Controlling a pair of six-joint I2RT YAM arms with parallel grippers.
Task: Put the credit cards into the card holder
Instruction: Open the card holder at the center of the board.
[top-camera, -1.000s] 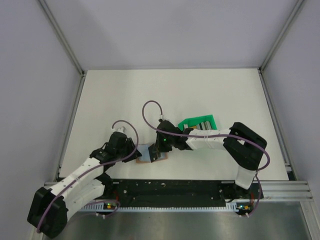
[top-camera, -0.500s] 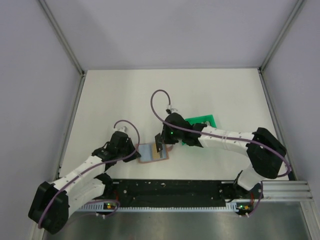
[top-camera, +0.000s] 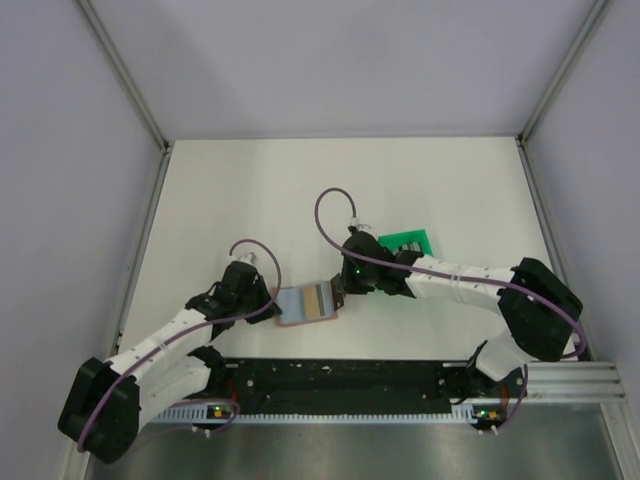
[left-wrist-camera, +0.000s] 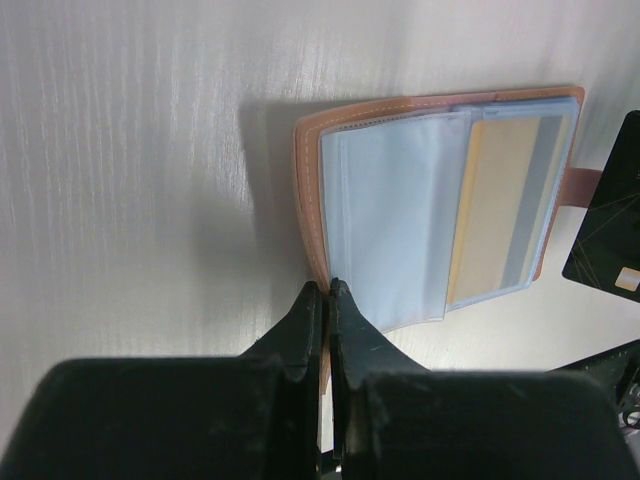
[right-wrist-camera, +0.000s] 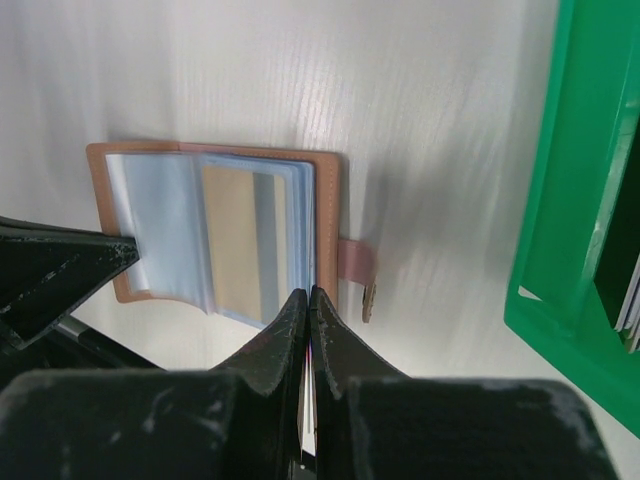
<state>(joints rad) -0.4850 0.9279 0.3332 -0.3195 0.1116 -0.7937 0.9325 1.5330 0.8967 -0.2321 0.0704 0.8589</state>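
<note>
My left claw (left-wrist-camera: 327, 288) is clamped on the card holder (left-wrist-camera: 390, 200) edge, its pages open just ahead. My right claw (right-wrist-camera: 306, 292) is clamped on a black card (left-wrist-camera: 605, 230), with the holder just ahead.

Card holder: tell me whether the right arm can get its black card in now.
Probably yes. The card holder lies open, its left edge pinched by the left gripper; the right gripper, shut on the black card, sits at its right edge, nothing between.

Card holder (top-camera: 305, 304) lies open on the table (top-camera: 250, 200). Left gripper (top-camera: 271, 306) is at its left edge, right gripper (top-camera: 340, 293) at its right. Green tray (top-camera: 410, 243) sits just behind.
</note>
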